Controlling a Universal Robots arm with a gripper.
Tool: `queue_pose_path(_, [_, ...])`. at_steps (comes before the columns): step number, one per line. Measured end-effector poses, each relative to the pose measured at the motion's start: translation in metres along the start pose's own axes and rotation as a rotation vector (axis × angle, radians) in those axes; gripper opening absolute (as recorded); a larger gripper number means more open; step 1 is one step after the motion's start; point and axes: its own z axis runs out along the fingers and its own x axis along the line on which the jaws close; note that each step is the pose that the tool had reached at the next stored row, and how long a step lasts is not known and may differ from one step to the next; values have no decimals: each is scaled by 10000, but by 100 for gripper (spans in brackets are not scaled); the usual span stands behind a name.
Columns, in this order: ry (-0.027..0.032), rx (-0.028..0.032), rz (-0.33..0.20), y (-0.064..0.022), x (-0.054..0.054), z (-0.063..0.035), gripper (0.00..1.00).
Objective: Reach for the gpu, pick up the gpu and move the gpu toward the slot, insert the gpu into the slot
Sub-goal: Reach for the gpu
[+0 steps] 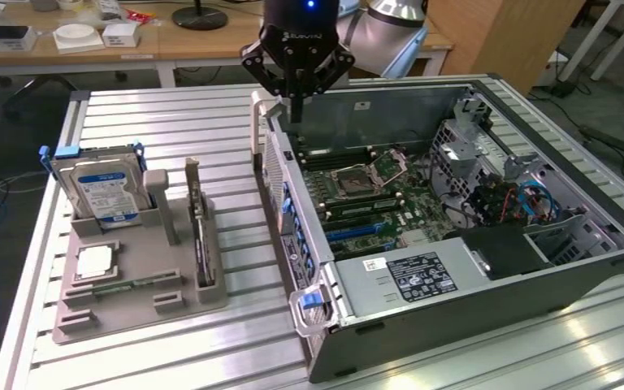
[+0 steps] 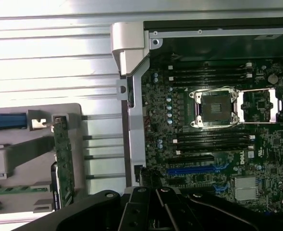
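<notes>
An open computer case (image 1: 486,296) on the worktop (image 1: 160,122) holds the motherboard (image 1: 399,203) and its blue slot (image 1: 361,232). By the edge at the exterior view's left, a grey holder (image 1: 127,313) carries the gpu (image 1: 196,223) on edge, lengthwise far-to-near. The gripper (image 1: 295,114) hangs closed and empty over the case wall.

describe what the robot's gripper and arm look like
The gripper is matte black: a cylindrical body with pale lettering and a small blue light above it, and angular linkage bars on each side, narrowing to slim tips. Behind it is a rounded silver-grey arm segment.
</notes>
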Motion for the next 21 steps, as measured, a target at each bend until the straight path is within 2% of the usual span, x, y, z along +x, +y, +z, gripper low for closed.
queue_pose_path(21, [0, 0, 0, -13, 169, -5, 10])
